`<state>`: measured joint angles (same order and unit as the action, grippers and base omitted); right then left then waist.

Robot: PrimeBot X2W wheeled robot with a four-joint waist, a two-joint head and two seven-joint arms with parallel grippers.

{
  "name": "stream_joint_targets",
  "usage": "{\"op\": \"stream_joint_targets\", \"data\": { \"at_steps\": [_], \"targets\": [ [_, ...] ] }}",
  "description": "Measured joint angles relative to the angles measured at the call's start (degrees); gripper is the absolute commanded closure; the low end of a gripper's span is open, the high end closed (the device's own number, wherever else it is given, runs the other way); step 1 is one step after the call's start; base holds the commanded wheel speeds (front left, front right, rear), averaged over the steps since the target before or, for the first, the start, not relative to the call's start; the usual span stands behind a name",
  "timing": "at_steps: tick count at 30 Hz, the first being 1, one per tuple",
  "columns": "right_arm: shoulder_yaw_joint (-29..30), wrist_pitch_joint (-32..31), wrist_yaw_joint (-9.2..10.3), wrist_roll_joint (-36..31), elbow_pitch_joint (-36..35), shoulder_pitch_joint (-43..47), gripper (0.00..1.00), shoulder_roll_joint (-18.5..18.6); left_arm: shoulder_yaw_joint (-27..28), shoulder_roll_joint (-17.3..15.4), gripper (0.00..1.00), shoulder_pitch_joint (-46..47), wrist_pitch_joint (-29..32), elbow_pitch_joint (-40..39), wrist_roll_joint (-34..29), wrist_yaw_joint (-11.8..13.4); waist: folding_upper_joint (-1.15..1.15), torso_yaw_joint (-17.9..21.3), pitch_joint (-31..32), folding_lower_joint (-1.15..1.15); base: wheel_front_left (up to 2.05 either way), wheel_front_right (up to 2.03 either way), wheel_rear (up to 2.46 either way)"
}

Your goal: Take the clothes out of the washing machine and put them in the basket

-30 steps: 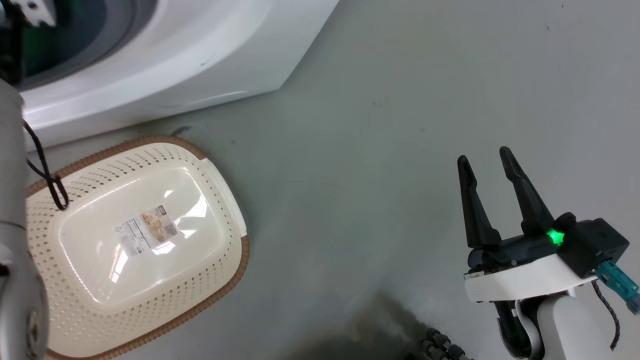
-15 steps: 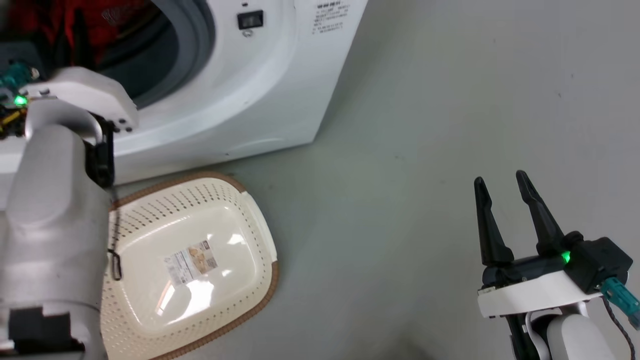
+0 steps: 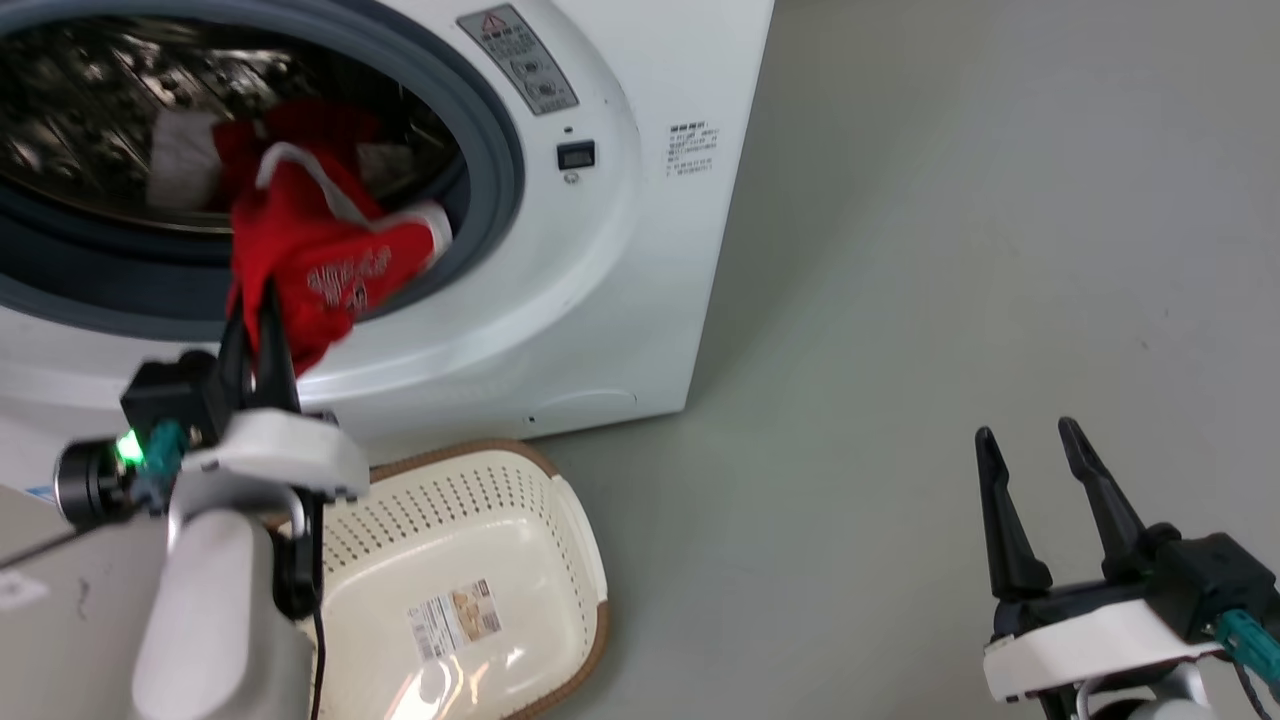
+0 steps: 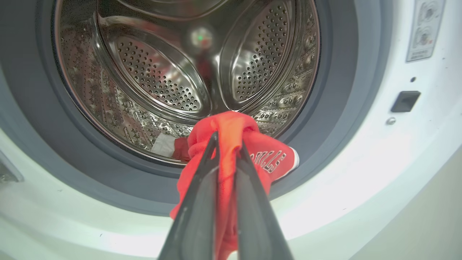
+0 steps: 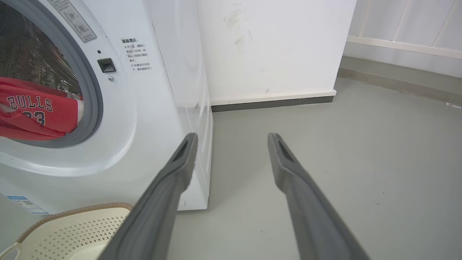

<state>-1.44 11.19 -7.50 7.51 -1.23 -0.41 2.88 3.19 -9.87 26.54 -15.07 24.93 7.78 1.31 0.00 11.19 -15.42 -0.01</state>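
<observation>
The washing machine (image 3: 620, 300) stands open at the upper left, and clothes lie in its steel drum (image 4: 162, 83). A red jersey (image 3: 320, 270) with white lettering hangs out over the grey porthole rim. My left gripper (image 3: 255, 320) is shut on the jersey (image 4: 267, 159), with the fabric pinched between its dark fingers (image 4: 202, 187). A white garment (image 4: 164, 144) lies behind it in the drum. The cream basket (image 3: 520, 500) sits on the floor below the porthole, holding nothing. My right gripper (image 3: 1035, 440) is open over bare floor, far to the right.
Grey floor (image 3: 900, 300) stretches to the right of the machine. In the right wrist view a white wall (image 5: 274, 47) with a dark skirting runs behind the machine (image 5: 144, 108). The basket (image 5: 79, 224) almost touches the machine's front.
The head camera has tilted upward, so the porthole has come into view. My left gripper, earlier reaching into the drum, now holds the red jersey at the lower rim. The right gripper stays open.
</observation>
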Motion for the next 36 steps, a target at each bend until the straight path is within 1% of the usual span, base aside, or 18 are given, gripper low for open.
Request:
{"op": "stream_joint_targets", "data": {
  "at_steps": [8,13,22,26,30,33,36],
  "targets": [
    [1.2,-2.2,0.00,-0.9,-2.0,4.5,0.00,0.0,-0.4,3.2,1.00,-14.5,0.0,-9.6,-2.1,-1.0,0.00,-1.4,6.4,0.00,0.00,0.00,0.00],
    [1.6,-3.4,0.00,-1.1,-3.8,6.5,0.00,0.0,-1.4,4.8,1.00,-21.9,0.0,-14.9,-2.5,-1.6,0.00,-3.1,8.8,-0.01,0.00,0.00,0.00],
    [1.8,-4.7,0.00,-1.5,-5.7,9.2,0.00,0.0,-2.4,6.3,1.00,-33.0,0.0,-21.7,-1.8,-0.2,0.00,-6.0,10.7,0.00,0.00,0.00,0.00],
    [1.5,-5.1,0.00,-1.5,-6.1,9.3,0.00,0.0,-3.3,6.6,1.00,-35.4,0.0,-22.1,-1.0,0.5,0.00,-7.1,10.5,0.00,0.00,0.00,0.00],
    [1.2,-5.1,0.00,-1.4,-6.5,9.3,0.00,0.0,-4.2,6.7,1.00,-35.7,0.0,-20.7,-0.4,0.9,0.00,-7.6,9.3,0.01,0.00,0.00,0.00],
    [1.0,-5.1,0.00,-1.2,-6.7,9.1,0.00,0.0,-4.8,6.9,1.00,-35.1,0.0,-18.6,0.5,1.1,0.00,-7.8,7.8,0.01,0.00,0.00,0.00],
    [0.8,-4.8,0.00,-1.0,-6.7,7.9,0.00,0.0,-5.1,6.9,1.00,-32.6,0.0,-16.4,1.0,1.6,0.00,-7.9,5.6,0.01,0.00,0.00,0.00]
  ]
}}
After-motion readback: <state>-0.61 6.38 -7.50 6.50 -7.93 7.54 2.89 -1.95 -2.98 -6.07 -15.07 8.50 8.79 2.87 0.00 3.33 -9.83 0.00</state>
